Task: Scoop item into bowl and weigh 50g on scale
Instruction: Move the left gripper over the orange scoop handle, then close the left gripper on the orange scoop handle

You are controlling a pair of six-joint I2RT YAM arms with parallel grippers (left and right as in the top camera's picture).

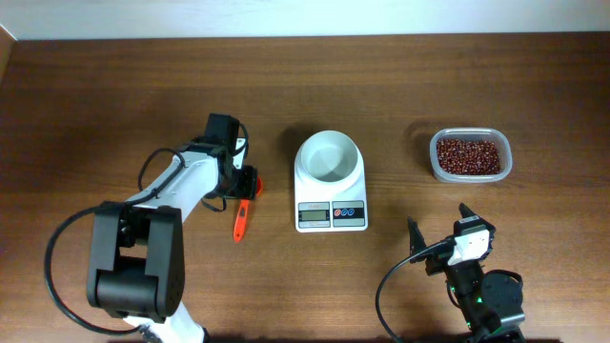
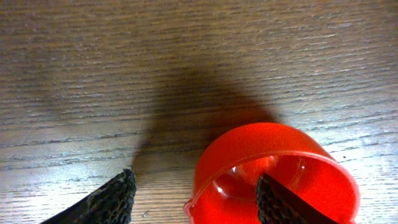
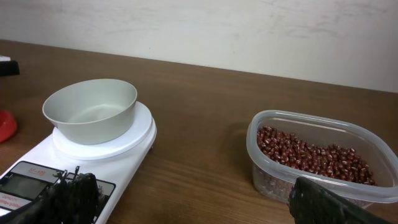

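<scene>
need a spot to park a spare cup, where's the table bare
Bare wood lies between the small white rectangular digital scale and the clear plastic tub of red-brown beans, and along the far edge behind both. It is crowded left of the scale, where the left gripper hovers over the red plastic scoop.

Scale (image 1: 331, 214) LCD digits — too sm., illegible
</scene>
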